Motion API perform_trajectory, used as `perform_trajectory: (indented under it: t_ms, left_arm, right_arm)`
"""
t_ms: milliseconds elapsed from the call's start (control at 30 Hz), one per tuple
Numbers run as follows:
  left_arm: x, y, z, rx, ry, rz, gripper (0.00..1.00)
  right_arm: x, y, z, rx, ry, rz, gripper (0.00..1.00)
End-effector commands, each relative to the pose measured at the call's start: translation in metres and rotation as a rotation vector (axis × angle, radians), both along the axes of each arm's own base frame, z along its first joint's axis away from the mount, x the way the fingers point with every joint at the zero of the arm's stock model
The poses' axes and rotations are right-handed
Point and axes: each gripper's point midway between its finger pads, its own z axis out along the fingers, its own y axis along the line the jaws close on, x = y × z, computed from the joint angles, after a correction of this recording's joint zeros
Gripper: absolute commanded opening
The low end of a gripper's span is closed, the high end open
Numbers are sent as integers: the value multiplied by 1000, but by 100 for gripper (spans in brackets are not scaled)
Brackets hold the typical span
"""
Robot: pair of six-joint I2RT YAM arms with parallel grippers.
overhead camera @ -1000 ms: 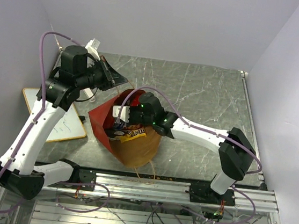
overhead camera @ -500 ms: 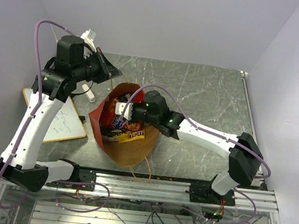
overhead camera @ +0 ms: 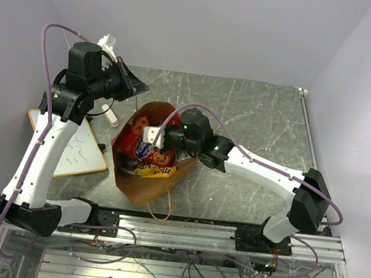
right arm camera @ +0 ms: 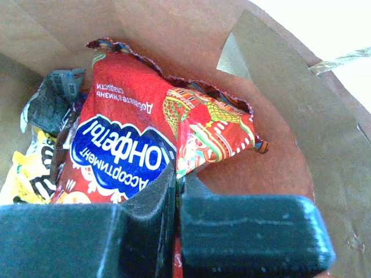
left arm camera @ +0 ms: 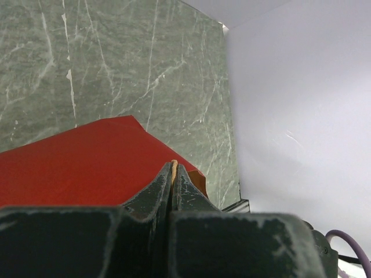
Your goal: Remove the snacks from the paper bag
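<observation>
The brown paper bag (overhead camera: 147, 190) with a red outer panel (left arm camera: 75, 156) stands on the table, mouth open upward. My left gripper (overhead camera: 139, 91) is raised behind it, shut on a thin tan strip of the bag (left arm camera: 173, 167), either its rim or its handle. My right gripper (overhead camera: 160, 146) reaches into the mouth and is shut on the edge of the red chip bag (right arm camera: 127, 127) with the blue logo; this bag also shows in the top view (overhead camera: 135, 140). A yellow packet (right arm camera: 20, 182) and a pale blue packet (right arm camera: 52, 98) lie beside it inside.
A wood-framed whiteboard (overhead camera: 76, 157) lies left of the bag, with a small white marker (overhead camera: 106, 113) behind it. A thin handle loop (overhead camera: 160, 210) hangs toward the near rail. The left wall stands close behind the left arm.
My left gripper has lifted back and left with the bag's edge, opening the mouth wider. The red chip bag has come up into view in my right gripper.
</observation>
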Motion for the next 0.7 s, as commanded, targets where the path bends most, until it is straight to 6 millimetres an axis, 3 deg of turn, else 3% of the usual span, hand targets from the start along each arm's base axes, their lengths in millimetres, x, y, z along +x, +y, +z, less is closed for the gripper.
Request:
perform_trajectory:
  t_ms: [0,200,433,667]
  left_arm:
    - [4,-4,20,-41,-73,-22,7]
    - [8,-5,23,-50,-78,-16,7]
    - [12,-8,36,-85,-95,-16,7]
    - [11,-8,31,-74,-85,-18,7]
  right_arm:
    - [-9,6,103,182,-205,80,0]
    - [-21,10,128,226,-205,141,0]
    - [-46,16,104,154,-136,274,0]
    - [-37,9,139,201,-189,180,0]
